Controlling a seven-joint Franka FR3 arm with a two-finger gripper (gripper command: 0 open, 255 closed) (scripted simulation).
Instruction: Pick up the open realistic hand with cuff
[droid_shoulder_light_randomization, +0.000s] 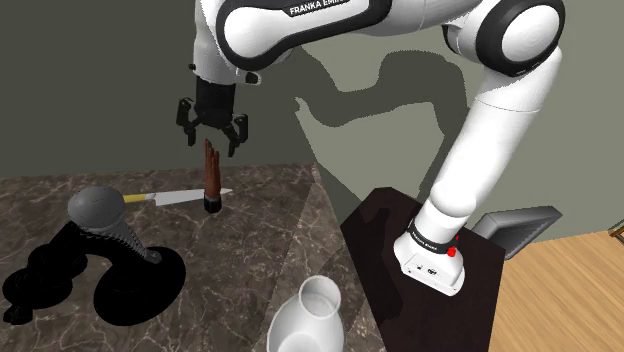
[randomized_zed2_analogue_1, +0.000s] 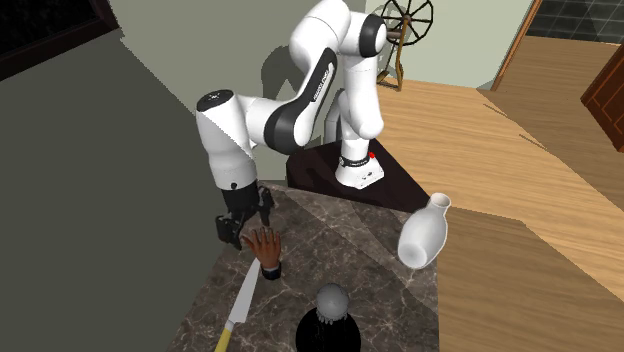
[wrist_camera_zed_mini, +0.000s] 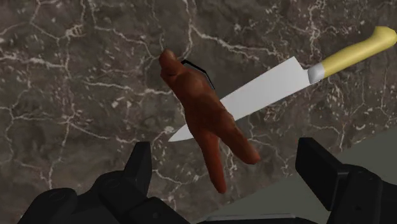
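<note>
While the gripper (droid_shoulder_light_randomization: 212, 140) hung in the air with its two black fingers (wrist_camera_zed_mini: 141, 167) spread wide, it had hold of nothing. Straight beneath it stood the brown hand (droid_shoulder_light_randomization: 211, 178), upright on its dark cuff (droid_shoulder_light_randomization: 212, 207), fingers pointing up toward the open jaws. Seen from the wrist, the tips of those brown fingers rose into the gap between the black ones, with clear space on either side and no contact. The hand rested on a dark marble counter (droid_shoulder_light_randomization: 270, 225) veined in white. Just beside the cuff lay a kitchen knife (droid_shoulder_light_randomization: 180, 196), flat on the stone, its pale blade tip close by the hand and its yellow handle pointing away; I could not tell whether blade and cuff touched. Farther along the counter, toward the shoulder view's left, sat a black object with a grey domed top (droid_shoulder_light_randomization: 98, 207). A white vase (droid_shoulder_light_randomization: 310, 315) stood near the counter's edge, well apart from the hand, and the arm's dark stand (droid_shoulder_light_randomization: 385, 235) was just beyond it.
</note>
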